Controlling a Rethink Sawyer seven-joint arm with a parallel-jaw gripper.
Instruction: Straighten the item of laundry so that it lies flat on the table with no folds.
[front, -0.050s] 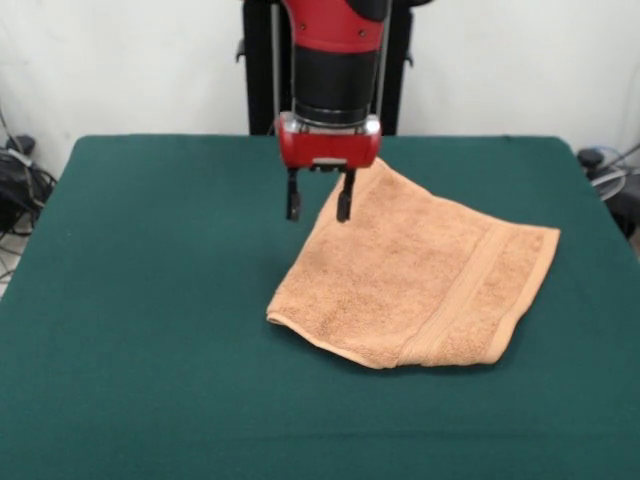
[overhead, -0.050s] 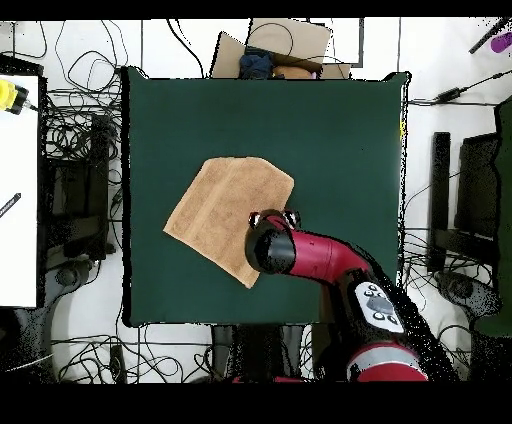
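The item of laundry, an orange-tan terry towel (front, -0.050s: 420, 275), lies askew on the green table (front, -0.050s: 150, 300), right of centre. A woven band crosses it near its right end, and its near edge shows two layers, one folded over the other. My gripper (front, -0.050s: 318, 208) hangs open above the towel's far left edge with nothing between its fingers; one fingertip (front, -0.050s: 344, 210) is over the cloth, the other over bare table. From overhead, the towel (overhead, -0.050s: 220, 215) lies left of centre on the table (overhead, -0.050s: 340, 130), and the gripper (overhead, -0.050s: 275, 217) sits at the towel's right edge, the arm covering that corner.
Tangled cables run around the table on the floor. A cardboard box (overhead, -0.050s: 285, 45) stands past the table's top edge in the overhead view, and a white desk (overhead, -0.050s: 18, 190) stands to the left. Dark gear sits off both table sides in the front view.
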